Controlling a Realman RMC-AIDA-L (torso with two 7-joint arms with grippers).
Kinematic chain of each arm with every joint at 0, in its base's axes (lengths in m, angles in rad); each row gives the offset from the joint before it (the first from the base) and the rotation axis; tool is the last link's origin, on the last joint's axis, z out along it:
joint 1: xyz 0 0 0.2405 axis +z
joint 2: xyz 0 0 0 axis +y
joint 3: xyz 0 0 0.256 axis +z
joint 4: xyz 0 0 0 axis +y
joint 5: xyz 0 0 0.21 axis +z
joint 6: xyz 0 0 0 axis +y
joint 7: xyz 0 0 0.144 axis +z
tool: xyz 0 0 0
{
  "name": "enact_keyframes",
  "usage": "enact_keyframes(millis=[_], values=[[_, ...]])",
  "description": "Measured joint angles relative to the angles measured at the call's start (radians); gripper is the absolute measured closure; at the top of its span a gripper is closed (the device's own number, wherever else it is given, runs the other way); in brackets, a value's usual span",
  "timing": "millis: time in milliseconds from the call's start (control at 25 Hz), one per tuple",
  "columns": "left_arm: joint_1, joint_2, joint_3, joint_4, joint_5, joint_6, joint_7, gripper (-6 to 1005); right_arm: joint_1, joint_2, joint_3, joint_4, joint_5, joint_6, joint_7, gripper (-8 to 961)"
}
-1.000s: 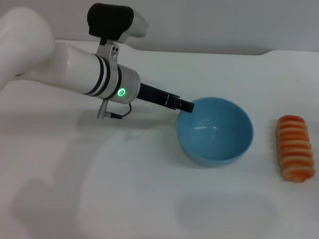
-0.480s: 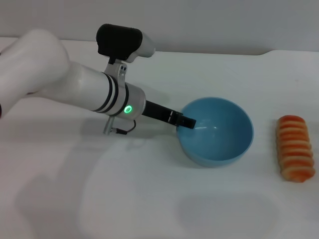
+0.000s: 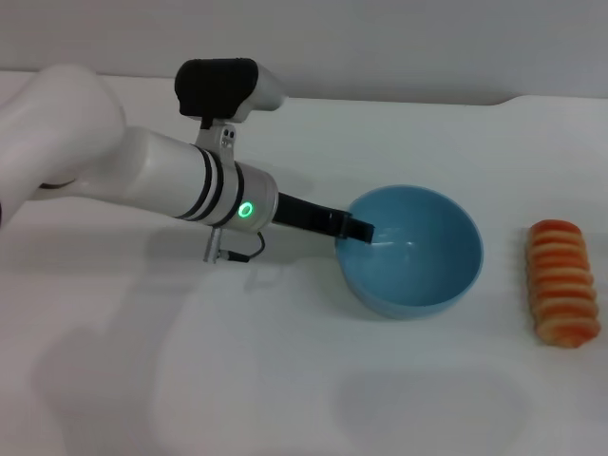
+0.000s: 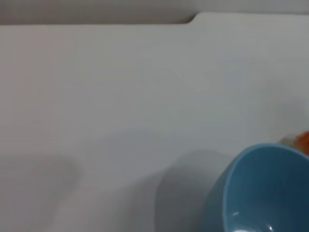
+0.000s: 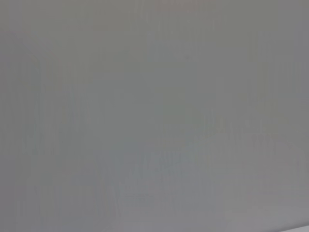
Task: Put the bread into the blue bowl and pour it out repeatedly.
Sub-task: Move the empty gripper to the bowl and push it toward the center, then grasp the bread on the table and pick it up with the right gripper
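The blue bowl (image 3: pixel 410 250) stands upright and empty right of the table's middle. It also shows in the left wrist view as the blue bowl (image 4: pixel 263 191). My left gripper (image 3: pixel 356 229) reaches in from the left, its black tip at the bowl's left rim, just over the edge. The bread (image 3: pixel 563 282), orange-red with cream stripes, lies flat on the table to the right of the bowl, apart from it. A sliver of the bread (image 4: pixel 304 140) peeks past the bowl's rim in the left wrist view. The right arm is out of view.
The white table (image 3: pixel 285 380) runs to a back edge against a grey wall (image 3: pixel 380 38). My left forearm (image 3: pixel 171 180) stretches across the table's left half. The right wrist view holds only a plain grey surface.
The left arm has swung lower and its tip has slid down along the bowl's left rim to just inside it. Bowl and bread have not moved.
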Motion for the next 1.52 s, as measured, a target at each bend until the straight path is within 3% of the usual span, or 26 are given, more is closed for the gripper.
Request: enact_keyframes(millis=[200,400,760,960,1120,1280,1360,1400,1440,1480,1520], values=[[-0.014,0.000,0.002,-0.028,0.008,0.002,0.000,392,0.000,0.000,0.000,0.000,-0.002,-0.001,0.001,344],[-0.022,-0.001,0.003,-0.037,0.008,0.006,0.001,632,0.000,0.000,0.000,0.000,0.000,-0.005,0.000,344],[-0.049,0.005,0.000,-0.012,0.027,0.008,0.001,819,0.000,-0.001,0.001,0.001,0.004,0.000,0.014,344],[-0.104,0.011,-0.085,-0.006,0.141,0.008,-0.009,996,0.006,-0.005,-0.006,0.002,-0.002,0.037,0.072,343],[-0.121,0.008,-0.131,0.031,0.246,0.000,-0.045,1001,0.021,-0.012,-0.037,-0.044,-0.073,0.136,0.206,343],[-0.124,0.007,-0.133,0.085,0.361,-0.035,-0.133,1001,0.028,-0.013,-0.123,-0.195,-0.316,0.249,0.517,343],[-0.120,0.005,-0.132,0.108,0.409,-0.067,-0.157,1001,0.031,-0.013,-0.174,-0.289,-0.487,0.282,0.739,343],[-0.120,0.003,-0.127,0.118,0.443,-0.095,-0.166,1001,0.031,-0.015,-0.212,-0.401,-0.698,0.290,0.992,343],[-0.123,0.003,-0.125,0.118,0.456,-0.102,-0.169,1001,0.031,-0.015,-0.222,-0.461,-0.808,0.282,1.128,343],[-0.123,0.003,-0.125,0.118,0.456,-0.102,-0.169,1001,0.031,-0.015,-0.222,-0.461,-0.808,0.282,1.128,343],[-0.127,0.002,-0.125,0.118,0.473,-0.106,-0.174,1001,0.029,-0.015,-0.226,-0.512,-0.909,0.269,1.251,343]])
